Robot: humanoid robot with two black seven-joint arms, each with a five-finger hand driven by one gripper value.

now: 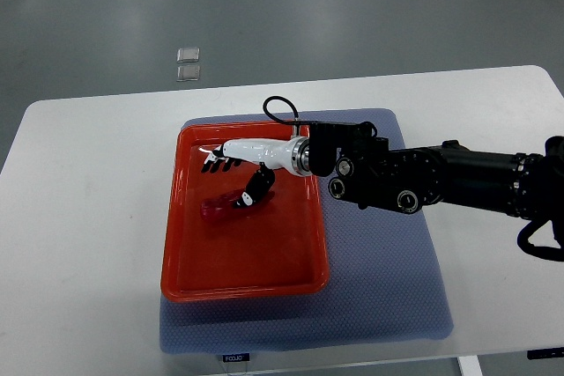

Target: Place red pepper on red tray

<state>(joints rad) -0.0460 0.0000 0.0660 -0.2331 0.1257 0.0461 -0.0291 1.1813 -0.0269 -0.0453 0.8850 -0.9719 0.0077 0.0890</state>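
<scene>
Over the upper middle of the red tray hangs the right hand, its arm reaching in from three o'clock. The fingers point toward nine o'clock, spread flat; the thumb drops toward six o'clock, its tip at or just above the red pepper. I cannot tell whether the thumb touches the pepper, but nothing looks pinched, so I judge the hand open and empty. The pepper lies on the tray floor, left of centre, red against red and hard to outline. The left hand is out of view.

Judged from this, the pepper is already where the task wants it, and the risk lies in leaving. A thumb dragged sideways could catch the pepper and roll it toward the nine o'clock wall, or snag it on lifting. The cable loop above the wrist could also brush the twelve o'clock rim.

For room: the tray floor toward six o'clock is bare, and straight up is free. The tray sits on a blue mat on the white table, with wide bare surface toward nine and three o'clock.
</scene>
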